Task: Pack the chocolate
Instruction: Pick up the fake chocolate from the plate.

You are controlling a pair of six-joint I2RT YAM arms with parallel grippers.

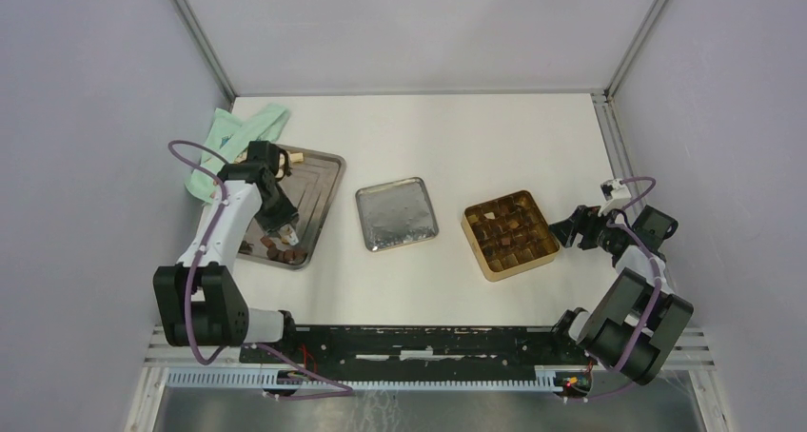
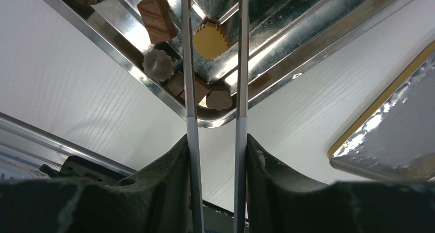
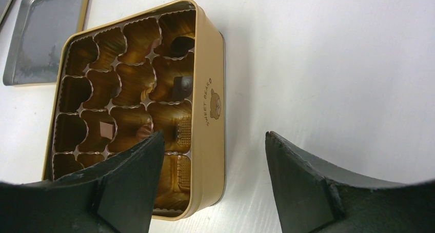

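Note:
Loose chocolate (image 1: 284,253) lies in the near corner of a steel tray (image 1: 324,180). In the left wrist view I see a mid-brown bar (image 2: 158,25), a tan cup (image 2: 210,40) and a flower-shaped piece (image 2: 158,64). My left gripper (image 2: 215,140) is shut on long metal tweezers (image 2: 189,89). Their arms reach over the tray, spread either side of the tan cup; the tips are out of frame. The gold tin (image 3: 209,89) holds a dark piece (image 3: 182,86) and a few others. My right gripper (image 3: 214,135) is open, beside the tin's right wall.
The tin's silver lid (image 1: 397,213) lies between the tray and the tin (image 1: 510,234). A green cloth (image 1: 238,137) is bunched at the tray's far left corner. Grey walls close the table on three sides.

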